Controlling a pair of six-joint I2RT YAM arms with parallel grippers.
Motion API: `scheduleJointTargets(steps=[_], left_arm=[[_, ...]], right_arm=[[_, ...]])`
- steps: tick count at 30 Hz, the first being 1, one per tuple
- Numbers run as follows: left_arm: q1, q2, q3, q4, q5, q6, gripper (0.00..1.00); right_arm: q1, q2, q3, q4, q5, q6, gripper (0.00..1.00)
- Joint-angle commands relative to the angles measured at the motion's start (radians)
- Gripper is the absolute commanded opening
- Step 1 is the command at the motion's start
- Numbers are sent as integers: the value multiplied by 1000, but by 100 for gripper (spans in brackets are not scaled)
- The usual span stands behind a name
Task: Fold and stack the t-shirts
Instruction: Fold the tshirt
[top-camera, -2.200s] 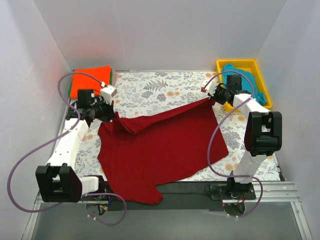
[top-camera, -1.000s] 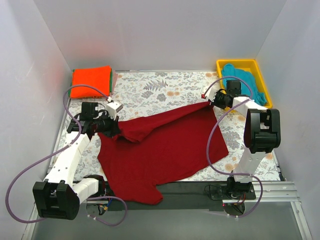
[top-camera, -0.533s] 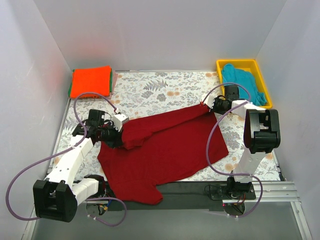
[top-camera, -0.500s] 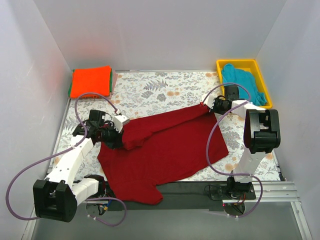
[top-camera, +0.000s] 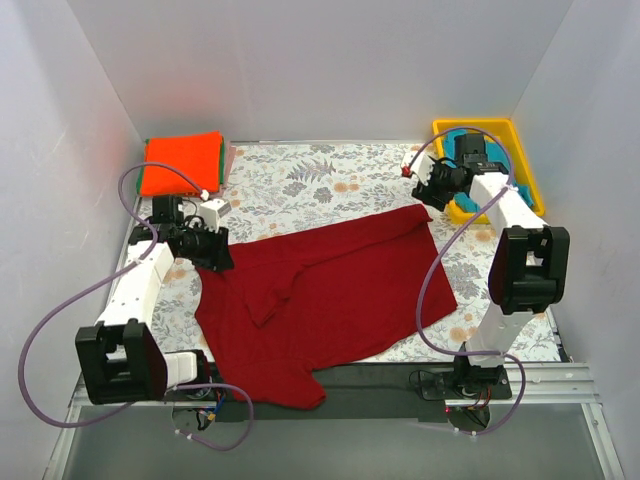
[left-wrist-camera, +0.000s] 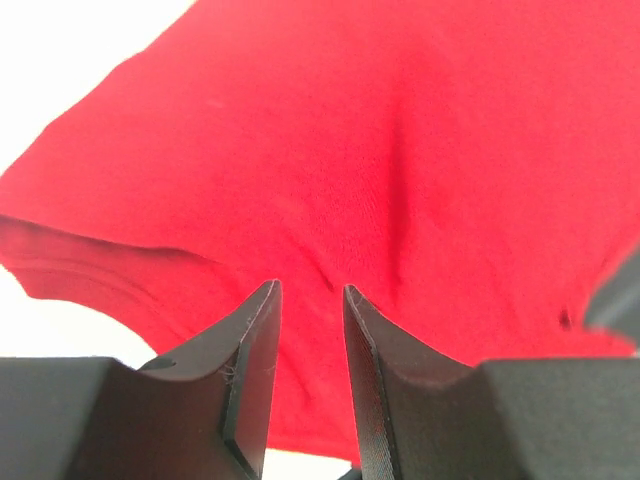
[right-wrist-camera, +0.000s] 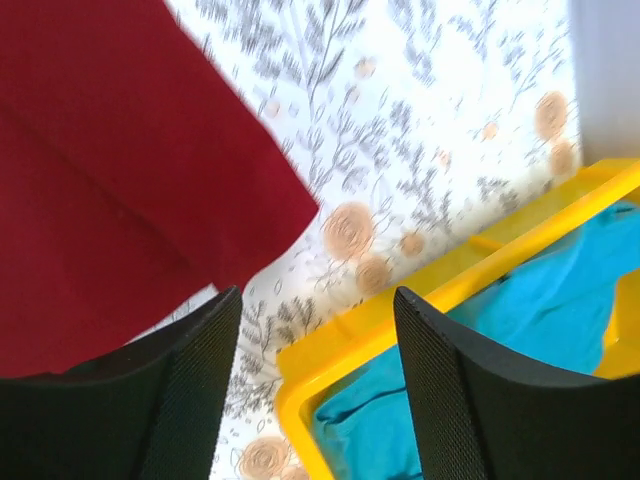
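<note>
White walls box in a floral surface (top-camera: 330, 180). A maroon t-shirt (top-camera: 330, 300) sprawls over the near edge, its folding seemingly barely begun. At its left edge the left claw (top-camera: 212, 250), open a slit, grips nothing. The right claw (top-camera: 423, 184) gapes empty. A folded orange t-shirt (top-camera: 182, 162) lies far-left. A teal t-shirt (top-camera: 518, 188) sits far-right, unfolded, in a yellow bin (top-camera: 500, 125).
</note>
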Motion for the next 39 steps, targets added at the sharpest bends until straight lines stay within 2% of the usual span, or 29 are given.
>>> scheduleJointTargets(steps=[1, 4, 8, 17, 20, 25, 28, 32, 35, 39], left_arm=[[32, 62, 13, 160, -51, -157, 30], [32, 125, 8, 241, -112, -218, 29], [32, 230, 16, 284, -163, -278, 29], [39, 521, 68, 379, -336, -284, 22], [53, 649, 166, 384, -376, -266, 20], [95, 809, 441, 326, -376, -215, 17], [98, 800, 512, 258, -283, -156, 20], [96, 709, 572, 146, -131, -116, 31], [75, 607, 551, 91, -22, -90, 37], [-25, 481, 421, 104, -42, -83, 40]], right_arm=[[49, 53, 72, -121, -56, 127, 66], [95, 106, 75, -119, -1, 177, 63], [117, 164, 74, -116, 43, 210, 64], [130, 276, 77, -101, 112, 267, 64], [134, 296, 80, -99, 107, 296, 64], [169, 299, 107, -104, 71, 355, 64], [172, 253, 133, -111, 44, 383, 65], [144, 172, 161, -153, 32, 385, 68], [106, 118, 160, -200, 35, 366, 68], [65, 95, 126, -220, 83, 354, 68]])
